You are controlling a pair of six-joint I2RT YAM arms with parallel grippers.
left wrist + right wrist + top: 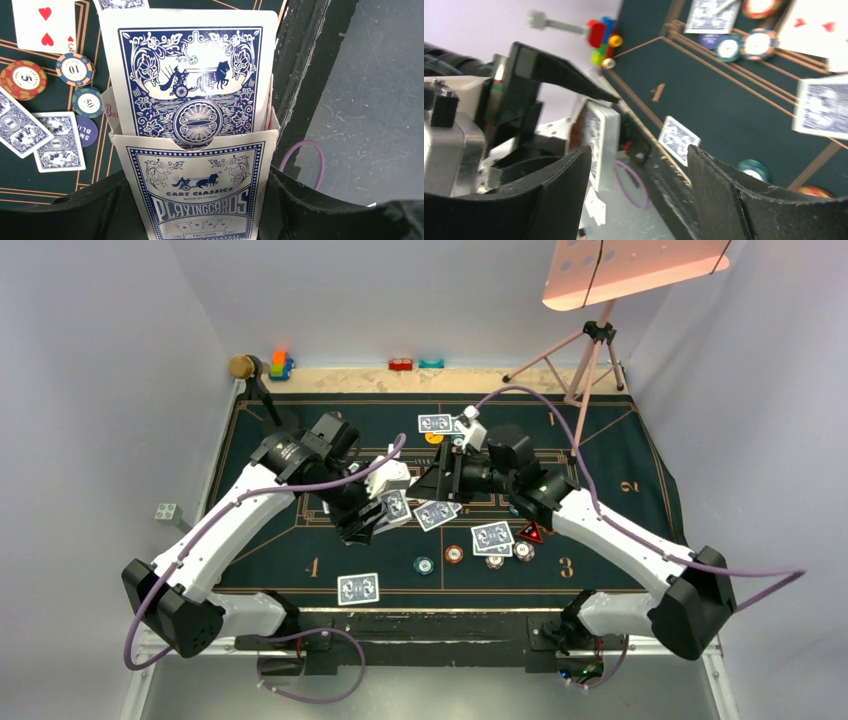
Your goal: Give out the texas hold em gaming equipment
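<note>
- The left tool (200, 217) is pressed tight on the lower half of the card box (197, 185). In the overhead view it holds the box raised over the middle of the felt mat (280, 560)
- A thick deck of blue-backed cards (192, 75) stands about halfway out of the box's open mouth. Its long axis runs straight out of the box, away from the left fingers, so the free end is the part on offer
- The right tool (639, 165) is spread wide with nothing between its fingers. In its wrist view the box shows nearly edge-on, close ahead and a little left of the gap, not inside it
- As I judge it, the right arm is the only free one, so the draw depends on bringing that gap leftward over the deck's thick end
- Lying on the mat are a face-down card (358, 588) by numeral 4, loose cards (437, 513) mid-mat, and chips (455, 554) and a red triangular marker (530, 533) near numeral 3
- The mat lies on a tan wooden table top (450, 690). Toy blocks (280, 365) sit at the far left corner and a tripod (590, 350) at the far right, with pale walls close around
</note>
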